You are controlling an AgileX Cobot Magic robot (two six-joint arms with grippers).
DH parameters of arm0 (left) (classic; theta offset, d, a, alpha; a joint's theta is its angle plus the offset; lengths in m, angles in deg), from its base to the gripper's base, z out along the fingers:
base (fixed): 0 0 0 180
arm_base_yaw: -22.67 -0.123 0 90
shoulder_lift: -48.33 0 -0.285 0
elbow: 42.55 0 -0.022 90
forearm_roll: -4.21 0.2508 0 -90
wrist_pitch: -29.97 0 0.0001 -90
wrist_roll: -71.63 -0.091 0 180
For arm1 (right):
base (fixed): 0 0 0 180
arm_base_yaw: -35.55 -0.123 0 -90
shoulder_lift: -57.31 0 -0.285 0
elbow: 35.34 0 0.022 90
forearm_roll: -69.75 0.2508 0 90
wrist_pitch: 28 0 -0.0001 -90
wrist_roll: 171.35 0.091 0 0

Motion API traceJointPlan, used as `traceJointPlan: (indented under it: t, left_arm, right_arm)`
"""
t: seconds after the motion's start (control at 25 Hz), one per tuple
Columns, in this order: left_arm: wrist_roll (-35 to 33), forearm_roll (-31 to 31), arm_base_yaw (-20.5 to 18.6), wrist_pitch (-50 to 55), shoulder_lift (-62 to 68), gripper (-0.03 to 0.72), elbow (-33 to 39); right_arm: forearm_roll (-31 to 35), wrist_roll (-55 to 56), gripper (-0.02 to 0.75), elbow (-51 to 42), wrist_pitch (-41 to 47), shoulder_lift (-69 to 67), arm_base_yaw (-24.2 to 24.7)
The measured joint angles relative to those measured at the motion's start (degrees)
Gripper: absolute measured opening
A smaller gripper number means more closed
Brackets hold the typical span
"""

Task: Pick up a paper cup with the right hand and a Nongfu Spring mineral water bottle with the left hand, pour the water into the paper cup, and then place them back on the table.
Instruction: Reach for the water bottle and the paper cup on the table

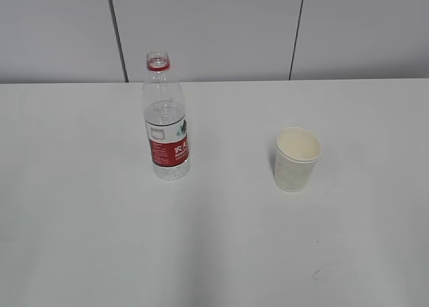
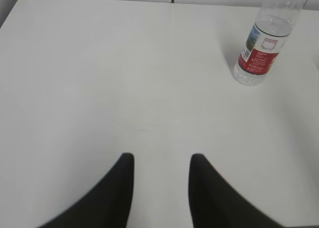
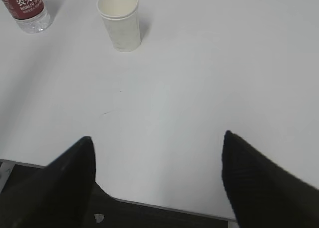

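The Nongfu Spring bottle (image 1: 165, 119) stands upright and uncapped on the white table (image 1: 80, 206), left of centre. The paper cup (image 1: 295, 159) stands upright to its right, empty. Neither gripper shows in the exterior view. In the left wrist view my left gripper (image 2: 160, 160) is open and empty above bare table, with the bottle (image 2: 261, 51) far ahead to its right. In the right wrist view my right gripper (image 3: 157, 138) is wide open and empty over the table's near edge; the cup (image 3: 119, 20) stands far ahead to the left, with the bottle's base (image 3: 27, 9) left of it.
A small dark scuff mark (image 1: 316, 273) lies on the table near the front right; it also shows in the right wrist view (image 3: 105, 112). A grey panelled wall (image 1: 214, 25) stands behind the table. The table's front edge (image 3: 164, 207) lies just under my right gripper.
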Motion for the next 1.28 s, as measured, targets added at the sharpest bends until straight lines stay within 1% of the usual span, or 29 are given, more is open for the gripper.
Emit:
traceJointPlan:
  t: [0.92, 1.12, 1.28]
  left_arm:
    - [0.00, 0.00, 0.00, 0.00, 0.00, 0.239, 0.00]
    - [0.00, 0.00, 0.00, 0.00, 0.00, 0.239, 0.00]
    - [0.00, 0.00, 0.00, 0.00, 0.00, 0.239, 0.00]
  right_arm:
    - [-0.13, 0.00, 0.587, 0.10, 0.00, 0.00, 0.00]
    - [-0.17, 0.00, 0.587, 0.68, -1.99, 0.00, 0.00]
    - [-0.17, 0.00, 0.587, 1.04, -6.34, 0.00, 0.00]
